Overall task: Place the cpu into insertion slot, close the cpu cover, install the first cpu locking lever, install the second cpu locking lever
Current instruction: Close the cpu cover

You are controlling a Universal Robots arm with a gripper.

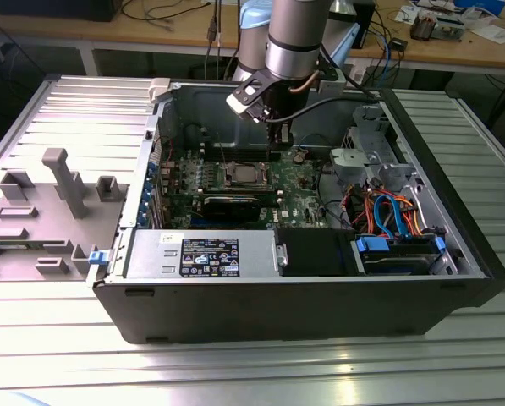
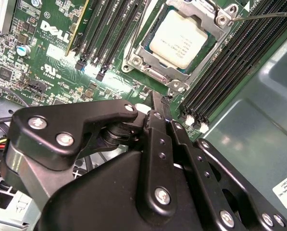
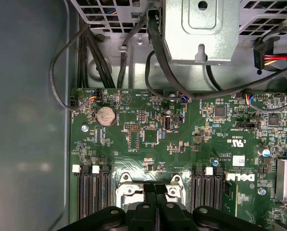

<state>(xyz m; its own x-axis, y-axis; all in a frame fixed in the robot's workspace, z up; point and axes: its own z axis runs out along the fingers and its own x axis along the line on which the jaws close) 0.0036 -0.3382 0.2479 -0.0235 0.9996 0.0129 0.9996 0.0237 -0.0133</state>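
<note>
From beside the open computer case [image 1: 260,317], the cpu [image 1: 238,175] is seated in the insertion slot [image 2: 176,86], near the middle of the exterior view and a little above centre. The cpu cover [image 2: 153,74] lies flat around it like a frame. The gripper [image 1: 279,145] hangs just to the exterior view's right of the socket and slightly higher in that picture. Its fingers [image 3: 150,192] are pressed together with nothing between them. In the second wrist view its tip is poised just off the socket's edge, not touching. A thin wire locking lever [image 2: 263,15] runs from the cover's corner across the memory slots [image 2: 215,72]. I cannot tell whether it is latched.
</note>
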